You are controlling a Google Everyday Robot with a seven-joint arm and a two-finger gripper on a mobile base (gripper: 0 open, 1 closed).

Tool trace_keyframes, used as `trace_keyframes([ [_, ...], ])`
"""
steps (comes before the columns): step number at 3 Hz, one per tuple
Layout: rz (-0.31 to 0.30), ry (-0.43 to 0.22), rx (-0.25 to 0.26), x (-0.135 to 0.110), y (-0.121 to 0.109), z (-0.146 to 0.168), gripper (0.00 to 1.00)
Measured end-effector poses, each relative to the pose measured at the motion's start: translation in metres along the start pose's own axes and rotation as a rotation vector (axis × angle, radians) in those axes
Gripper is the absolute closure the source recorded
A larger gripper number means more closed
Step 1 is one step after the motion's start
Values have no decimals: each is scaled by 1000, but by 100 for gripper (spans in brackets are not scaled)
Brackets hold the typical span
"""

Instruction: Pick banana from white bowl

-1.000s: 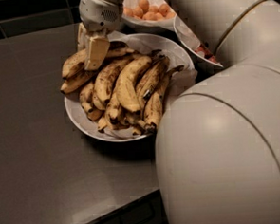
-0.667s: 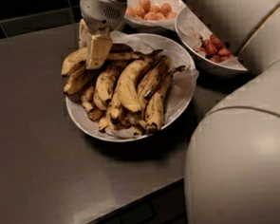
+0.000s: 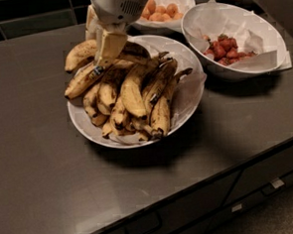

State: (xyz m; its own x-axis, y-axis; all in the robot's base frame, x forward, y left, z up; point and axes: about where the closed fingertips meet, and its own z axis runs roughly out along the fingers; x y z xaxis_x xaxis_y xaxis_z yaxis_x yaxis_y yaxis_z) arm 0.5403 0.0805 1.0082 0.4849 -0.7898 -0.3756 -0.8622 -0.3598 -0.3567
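The banana (image 3: 84,79) lies on the left side of the pile in the white bowl (image 3: 85,130). Its long axis runs on a diagonal: the blunt end points down and left, jutting past the bowl's left rim, and the stem end points up and right toward the middle of the heap. It curves gently, belly downward, and a small sticker shows near its middle. A plumper, cleaner yellow banana (image 3: 80,53) sits just behind it.

The gripper (image 3: 105,54) hangs at the back left of the bowl, directly above the banana's upper half and down against the fruit (the pale tip seems to touch the skin). It is shut, and whether it grips anything cannot be told.
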Motion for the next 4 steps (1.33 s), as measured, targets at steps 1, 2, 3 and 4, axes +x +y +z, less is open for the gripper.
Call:
trace_keyframes([
  [1, -17, 29, 52, -7, 9, -18, 100],
  [2, -25, 50, 76, -14, 17, -31, 100],
  [3, -2, 31, 77, -20, 38, -30, 100],
  [4, -1, 30, 76, -20, 39, -29, 100],
])
